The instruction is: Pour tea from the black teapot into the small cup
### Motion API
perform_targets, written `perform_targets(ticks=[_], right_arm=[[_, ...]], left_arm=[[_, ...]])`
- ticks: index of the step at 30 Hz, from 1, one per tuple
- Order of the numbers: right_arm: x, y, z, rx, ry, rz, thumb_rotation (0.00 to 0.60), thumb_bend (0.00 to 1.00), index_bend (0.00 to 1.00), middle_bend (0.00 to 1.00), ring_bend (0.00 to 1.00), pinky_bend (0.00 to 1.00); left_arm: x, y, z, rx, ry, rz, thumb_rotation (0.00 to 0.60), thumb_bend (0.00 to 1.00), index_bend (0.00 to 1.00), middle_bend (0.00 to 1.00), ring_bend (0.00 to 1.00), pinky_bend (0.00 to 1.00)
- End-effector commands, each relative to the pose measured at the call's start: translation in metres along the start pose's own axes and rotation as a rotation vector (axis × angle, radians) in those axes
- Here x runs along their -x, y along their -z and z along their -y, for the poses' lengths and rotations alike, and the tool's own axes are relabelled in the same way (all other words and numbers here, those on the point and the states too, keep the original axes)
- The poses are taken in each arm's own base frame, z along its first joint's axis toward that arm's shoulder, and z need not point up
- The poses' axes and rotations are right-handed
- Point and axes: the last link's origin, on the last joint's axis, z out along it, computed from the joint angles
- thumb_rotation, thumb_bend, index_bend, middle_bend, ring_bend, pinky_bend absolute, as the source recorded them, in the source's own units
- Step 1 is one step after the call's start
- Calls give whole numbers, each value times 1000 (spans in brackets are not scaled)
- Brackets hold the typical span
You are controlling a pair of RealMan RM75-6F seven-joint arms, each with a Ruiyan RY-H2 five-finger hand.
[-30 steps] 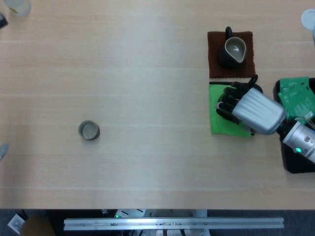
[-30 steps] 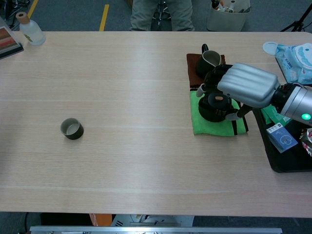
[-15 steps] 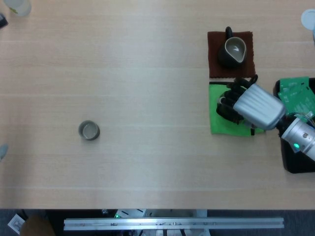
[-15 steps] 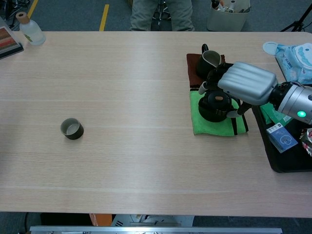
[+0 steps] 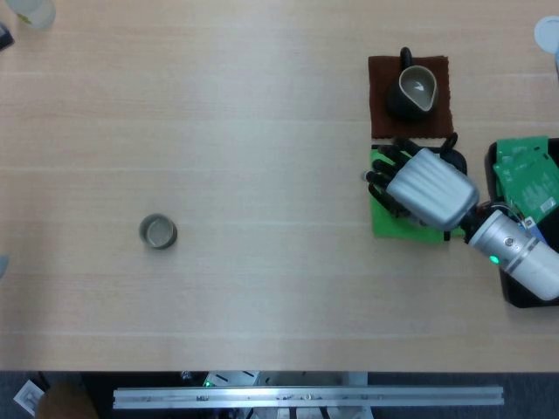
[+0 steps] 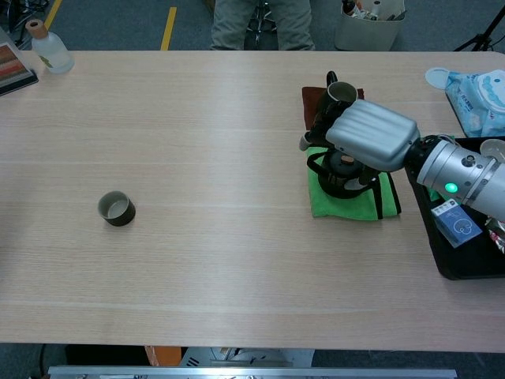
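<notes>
Right hand (image 6: 369,135) sits over the black teapot (image 6: 341,170) on the green cloth (image 6: 347,201), mostly hiding it; can't tell if it grips it. Small cup (image 6: 117,208) well apart at table's left. Left hand out of frame.

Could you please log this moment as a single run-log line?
phase: grasping | right hand: over teapot, grip unclear | teapot: on green cloth | cup: far off, upright | left hand: not in view

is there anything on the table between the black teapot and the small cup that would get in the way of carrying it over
Nothing visible does. The black teapot sits on the green cloth under the right hand, and the small cup stands far to the left. The stretch of table between them is bare wood in both views.
</notes>
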Motion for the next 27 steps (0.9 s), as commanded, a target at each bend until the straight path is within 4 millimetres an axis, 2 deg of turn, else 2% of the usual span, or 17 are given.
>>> perform_targets(ticks=[1,10,21,27], right_arm=[[-2,-6,7,-1,-4,2,600,0,294,359,221,219],[-5,-18,18,1,-18,13,600,0,294,359,222,219],[-14,-12,8,-5,-117,83,600,0,294,357,222,219],[-17,-12,13,-35,-154,65,600,0,294,357,222,212]], left_arm=[[0,0,1,-2,0,1,600,228,121,112,98,72],[-1,-1,6,-4,2,-3,600,228,121,111,97,72],[-2,0,5,0,0,-7,600,228,121,112,98,72],[-3,1,5,-6,-2,-6,600,228,121,112,98,72]])
